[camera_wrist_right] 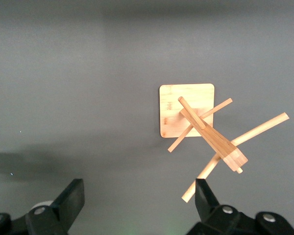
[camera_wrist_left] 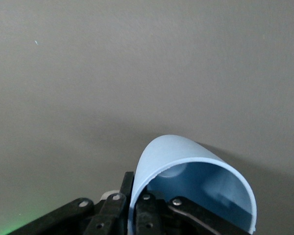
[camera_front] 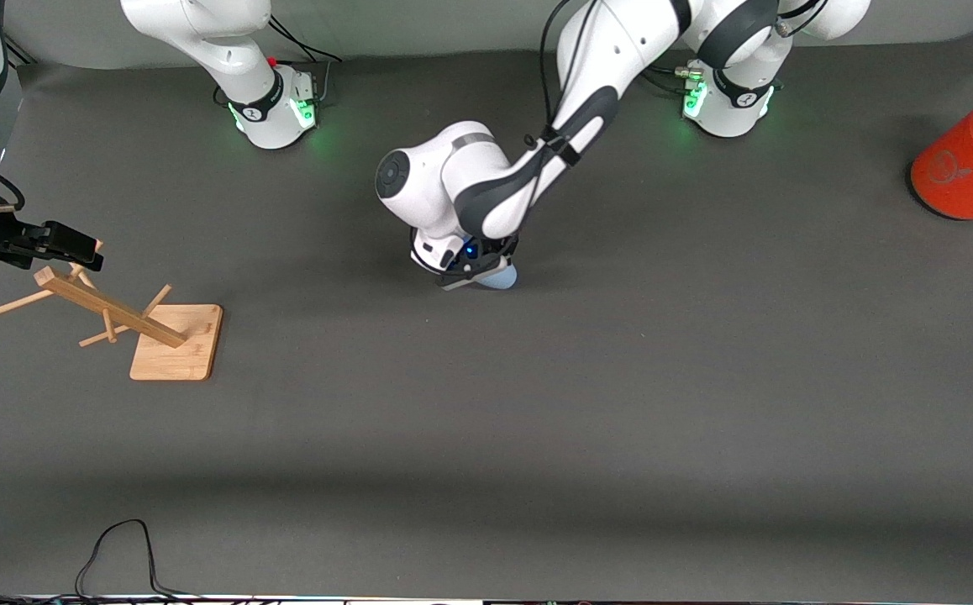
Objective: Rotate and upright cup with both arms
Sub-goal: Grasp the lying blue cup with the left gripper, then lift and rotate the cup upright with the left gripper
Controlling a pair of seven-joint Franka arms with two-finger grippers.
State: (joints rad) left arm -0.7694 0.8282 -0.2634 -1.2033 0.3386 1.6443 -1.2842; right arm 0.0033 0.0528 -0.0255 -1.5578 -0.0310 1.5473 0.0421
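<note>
Where the left gripper (camera_front: 471, 270) reaches down at frame centre, the cup (camera_front: 499, 278) lies on the table (camera_front: 587, 403), its wall clamped between the fingers (camera_wrist_left: 146, 215). Right gripper (camera_front: 75, 245), jaws apart, waits over the wooden rack (camera_front: 129, 318) at frame left. Orange cylinder (camera_front: 970, 168) stands upper right.

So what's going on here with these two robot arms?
The left arm has reached down to the middle of the table, and the left gripper is closed on the rim of a small pale-blue cup that lies on its side with its mouth facing the wrist camera. The right gripper waits, open, above a wooden peg rack toward the right arm's end of the table. An orange-red cylinder stands untouched toward the left arm's end.
</note>
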